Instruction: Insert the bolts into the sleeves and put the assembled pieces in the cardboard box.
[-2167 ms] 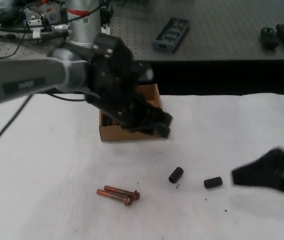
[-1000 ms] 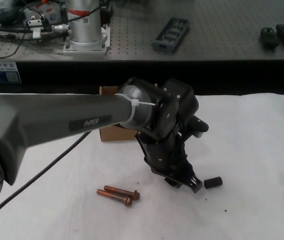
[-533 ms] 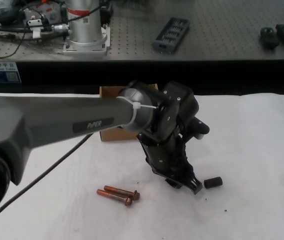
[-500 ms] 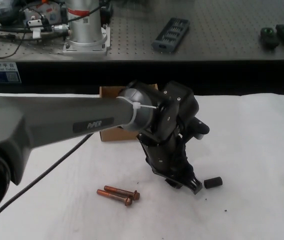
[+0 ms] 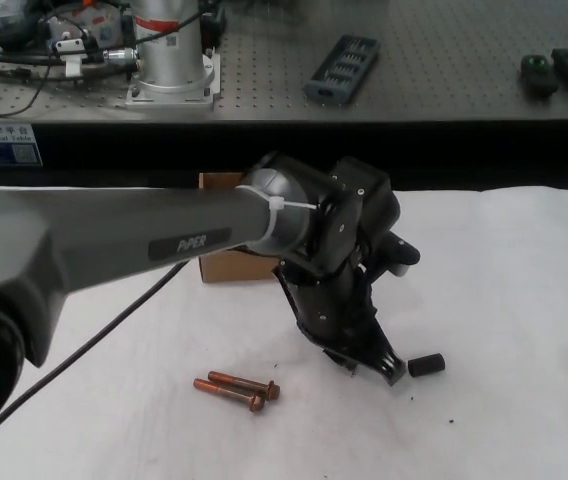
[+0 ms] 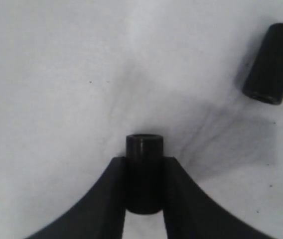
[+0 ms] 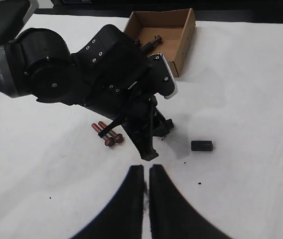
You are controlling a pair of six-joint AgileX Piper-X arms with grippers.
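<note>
Bright, even light floods the white worktop (image 5: 524,300), and there's barely a smudge of shadow beneath the left arm (image 5: 164,240). Over on the left wrist view the cloth is close to washing out. Faint grey streaks fan away from the sleeve (image 6: 144,169) pinched between the dark left fingers (image 6: 106,199), and the loose sleeve (image 6: 272,62) throws a soft shadow alongside. Right fingers (image 7: 124,209) show flat black, no glare.

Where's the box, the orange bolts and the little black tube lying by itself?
Brown cardboard box (image 7: 186,42), right wrist view, on its base.
Two copper-coloured metal bolts (image 5: 244,384), high view, on their sides.
Loose black cylindrical sleeve (image 6: 271,63), left wrist view, on its curved side.
</note>
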